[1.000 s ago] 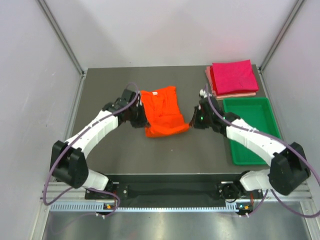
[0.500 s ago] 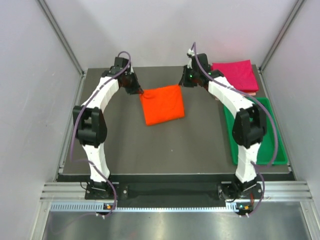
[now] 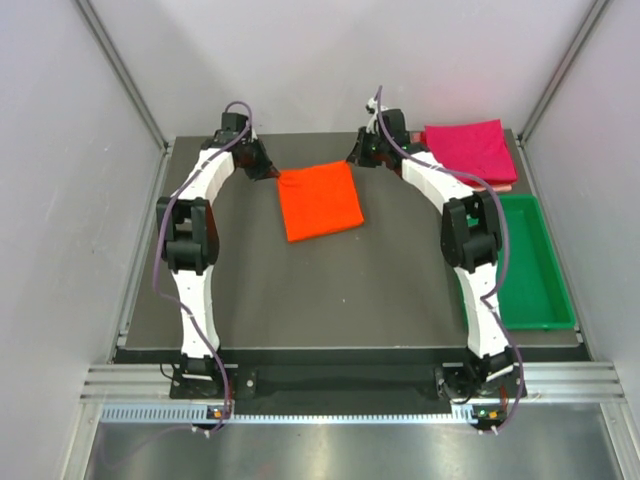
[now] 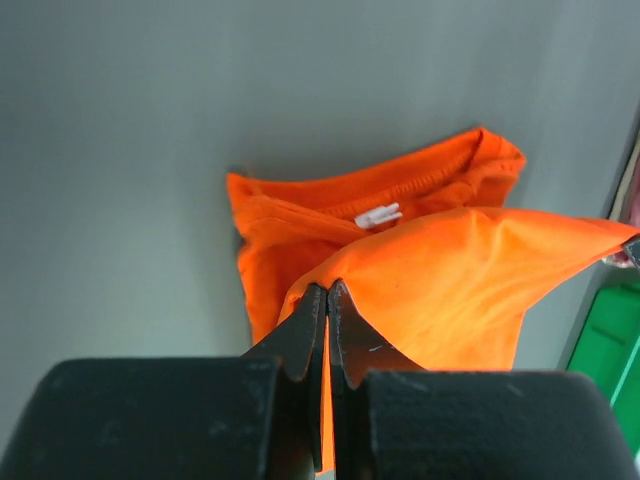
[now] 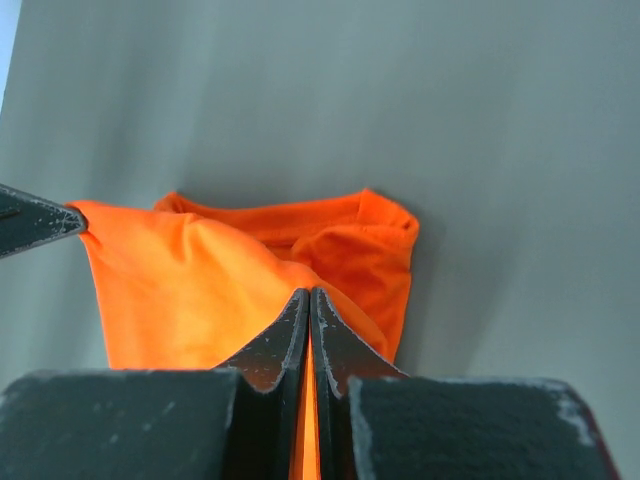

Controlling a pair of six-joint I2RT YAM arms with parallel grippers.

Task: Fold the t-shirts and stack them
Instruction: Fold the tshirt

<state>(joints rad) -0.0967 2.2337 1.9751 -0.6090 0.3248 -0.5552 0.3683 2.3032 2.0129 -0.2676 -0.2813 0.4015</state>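
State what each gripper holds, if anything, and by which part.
Both hold the orange t-shirt. The left gripper pinches the far left corner of its raised upper layer; the right gripper pinches the far right corner.

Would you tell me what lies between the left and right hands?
Only the orange t-shirt, pinched by left hand and right hand, as the top view shows.

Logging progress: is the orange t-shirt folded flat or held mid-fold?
Mid-fold: left gripper and right gripper each pinch an orange t-shirt corner, one layer stretched above its collar.
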